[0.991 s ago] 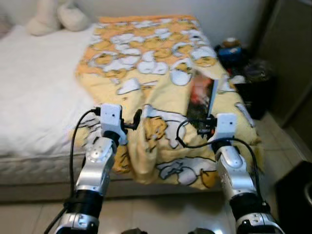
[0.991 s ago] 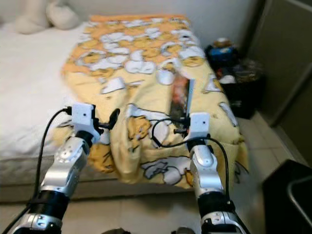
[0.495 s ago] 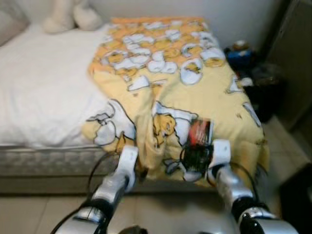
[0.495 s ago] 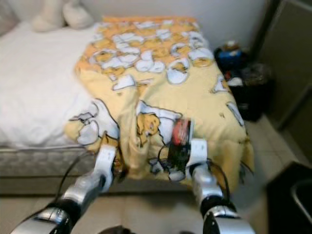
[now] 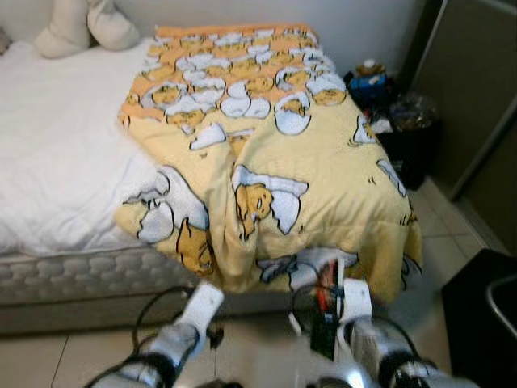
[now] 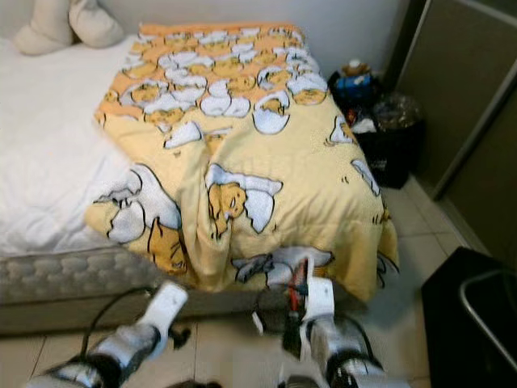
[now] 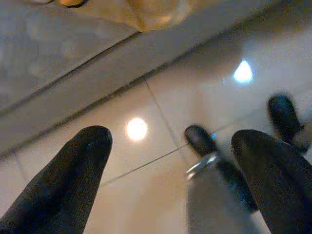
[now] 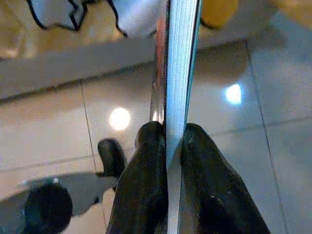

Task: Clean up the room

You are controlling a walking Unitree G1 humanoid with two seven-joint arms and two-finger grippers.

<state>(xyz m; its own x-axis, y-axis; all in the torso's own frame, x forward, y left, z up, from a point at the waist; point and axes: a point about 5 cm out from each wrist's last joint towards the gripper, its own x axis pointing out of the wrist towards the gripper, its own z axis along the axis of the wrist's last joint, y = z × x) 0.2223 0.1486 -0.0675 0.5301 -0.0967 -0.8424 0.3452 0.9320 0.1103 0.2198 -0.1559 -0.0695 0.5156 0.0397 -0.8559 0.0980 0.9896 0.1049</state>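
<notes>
- A thin book (image 8: 176, 73) with a red and dark cover and pale page edges is clamped edge-on between the fingers (image 8: 146, 185) of the right gripper (image 5: 327, 311).
- The book is held low over the tiled floor (image 5: 266, 347), just off the foot edge of the bed (image 5: 65, 162), below the yellow blanket (image 5: 323, 170).
- The left gripper (image 7: 170, 165) is spread wide and empty above the floor.

Room evenly lit, soft overhead light; round glare spots on glossy floor tiles (image 8: 120, 118) below right gripper (image 8: 168, 141); arms motion-blurred; wrist views dimmer, soft-focus.
</notes>
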